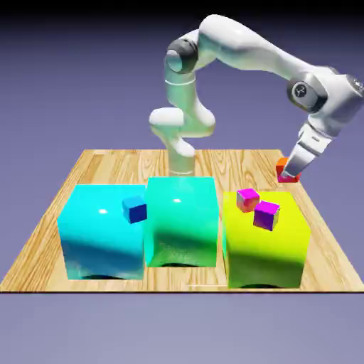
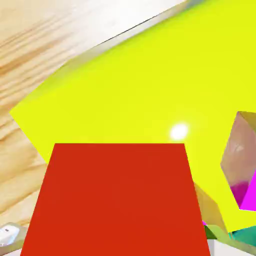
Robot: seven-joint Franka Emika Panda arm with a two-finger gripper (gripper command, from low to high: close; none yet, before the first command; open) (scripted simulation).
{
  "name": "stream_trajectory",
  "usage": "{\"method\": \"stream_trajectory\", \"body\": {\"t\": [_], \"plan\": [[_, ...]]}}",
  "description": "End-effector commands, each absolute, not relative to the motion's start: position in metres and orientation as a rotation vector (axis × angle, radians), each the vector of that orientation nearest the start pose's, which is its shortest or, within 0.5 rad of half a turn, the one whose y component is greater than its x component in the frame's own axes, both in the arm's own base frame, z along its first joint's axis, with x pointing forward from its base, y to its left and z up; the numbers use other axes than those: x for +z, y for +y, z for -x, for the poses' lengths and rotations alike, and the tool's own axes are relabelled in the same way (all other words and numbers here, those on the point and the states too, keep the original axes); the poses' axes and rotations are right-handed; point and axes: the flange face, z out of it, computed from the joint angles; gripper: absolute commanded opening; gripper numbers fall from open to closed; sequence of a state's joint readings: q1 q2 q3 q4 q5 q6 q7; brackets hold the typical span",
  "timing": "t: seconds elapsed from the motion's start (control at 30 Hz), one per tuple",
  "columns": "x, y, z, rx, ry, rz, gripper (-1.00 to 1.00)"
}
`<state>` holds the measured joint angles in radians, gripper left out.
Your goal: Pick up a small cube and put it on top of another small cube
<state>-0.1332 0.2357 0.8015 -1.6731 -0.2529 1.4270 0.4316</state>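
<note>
At nine o'clock on the table sits one big glossy cyan block [image 1: 105, 234], with a tiny blue cube [image 1: 135, 209] seen against it; toward six, one big glossy green block [image 1: 181, 224]; toward four, one big yellow-green block [image 1: 265, 249], where I see two small cubes, pink-magenta [image 1: 247, 200] and purple [image 1: 266, 215]. At two o'clock my gripper [image 1: 286, 175] is closed on the tiny orange-red cube [image 1: 287, 170]. I judge the carry is in hand; next I should centre it over another small cube, then lower gently. Three big blocks, four small cubes.
</note>
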Motion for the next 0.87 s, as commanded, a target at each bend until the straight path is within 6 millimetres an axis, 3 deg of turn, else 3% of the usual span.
{"method": "stream_trajectory", "body": {"t": [0.0,0.13,0.27,0.43,0.5,0.57,0.73,0.77,0.8,0.83], "plan": [[0.471,0.282,-0.492,0.519,-0.444,3.371,-1.00],[0.461,0.200,-0.528,0.554,-0.383,3.439,-1.00],[0.456,0.112,-0.551,0.621,-0.322,3.494,-1.00],[0.455,-0.001,-0.557,0.745,-0.243,3.539,-1.00],[0.440,-0.050,-0.552,0.866,-0.250,3.561,-1.00],[0.438,-0.053,-0.551,0.876,-0.252,3.562,-1.00],[0.380,-0.080,-0.531,0.877,-0.252,3.562,-1.00],[0.380,-0.080,-0.531,0.877,-0.252,3.562,1.00],[0.380,-0.080,-0.531,0.877,-0.252,3.562,1.00],[0.393,-0.074,-0.537,0.877,-0.251,3.564,1.00]]}}
